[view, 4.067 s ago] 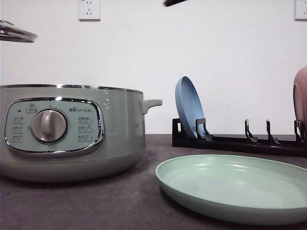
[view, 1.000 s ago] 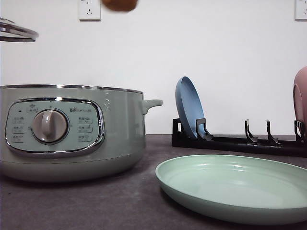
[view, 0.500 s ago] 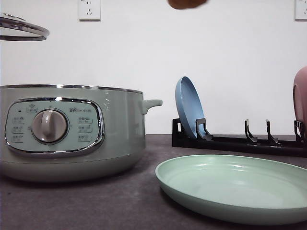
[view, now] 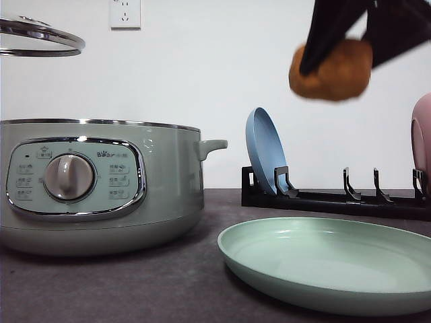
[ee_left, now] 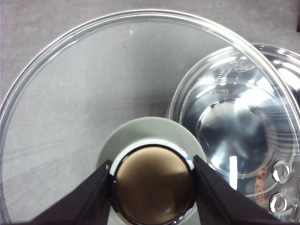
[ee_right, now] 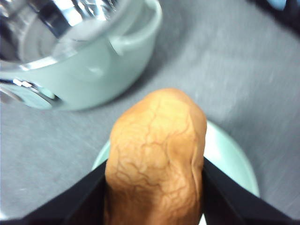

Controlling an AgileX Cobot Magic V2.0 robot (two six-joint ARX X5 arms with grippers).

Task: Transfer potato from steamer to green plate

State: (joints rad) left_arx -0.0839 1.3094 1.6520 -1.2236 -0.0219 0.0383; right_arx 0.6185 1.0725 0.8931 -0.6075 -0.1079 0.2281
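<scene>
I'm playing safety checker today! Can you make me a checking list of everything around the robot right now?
Surface: dark grey table, no spills seen.
Potato: orange-brown potato held in the air, above the green plate and not touching it.
Steamer: steamer stands on the table at the left, open; its inside looks shiny in the left wrist view.
Lid: glass lid lifted by its knob, up beside the steamer.
Clutter: black rack holding an upright blue plate; a pink plate at the right edge.
Claws: right claw shut on the potato; left claw shut on the knob.
Cables: nothing seen.
Surroundings: white wall with a socket.
</scene>
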